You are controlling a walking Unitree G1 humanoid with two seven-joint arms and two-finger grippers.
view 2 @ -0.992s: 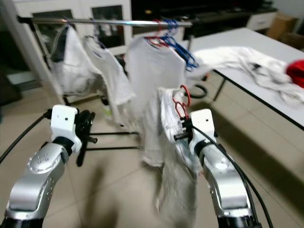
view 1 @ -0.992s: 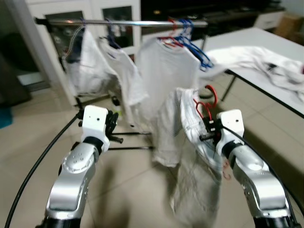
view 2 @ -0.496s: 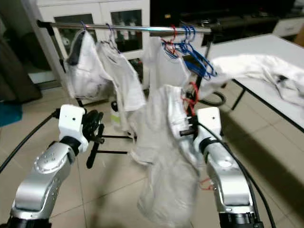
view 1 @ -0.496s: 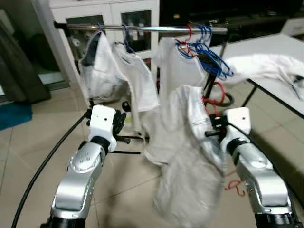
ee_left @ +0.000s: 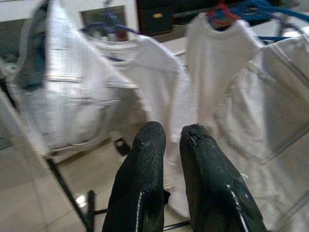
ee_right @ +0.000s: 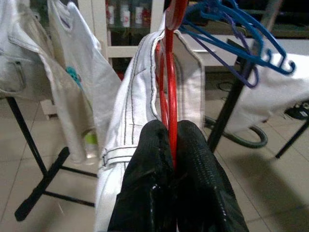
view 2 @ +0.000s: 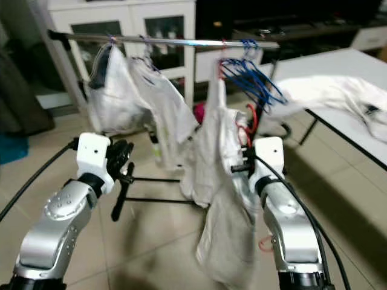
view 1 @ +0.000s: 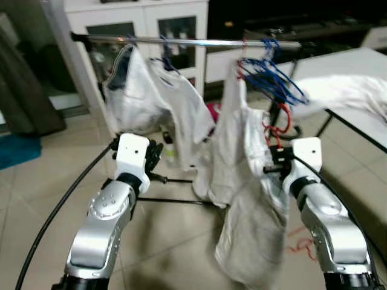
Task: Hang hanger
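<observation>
My right gripper (ee_right: 170, 145) is shut on a red hanger (ee_right: 170, 92) that carries a white garment (view 1: 254, 199). The garment hangs down in front of my right arm, and the hanger's top (view 1: 270, 130) stands below the blue hangers. The metal rail (view 1: 193, 42) of the clothes rack runs across ahead, above both grippers. On it hang white shirts (view 1: 151, 96), a red hanger and a bunch of bare blue hangers (view 1: 275, 84). My left gripper (ee_left: 171, 137) is shut with nothing in it, held up left of the garment and pointing at the hung shirts.
A white table (view 1: 357, 66) with a heap of white clothes (view 2: 338, 96) stands to the right. The rack's black feet (view 2: 130, 184) lie on the tiled floor ahead. Something red (view 1: 299, 241) lies low by my right arm. White cabinets (view 1: 145, 18) stand behind the rack.
The view has shifted and the rack now sits closer and more centred. The held garment has swung to the right under the blue hangers. My right gripper stays shut on the red hanger.
</observation>
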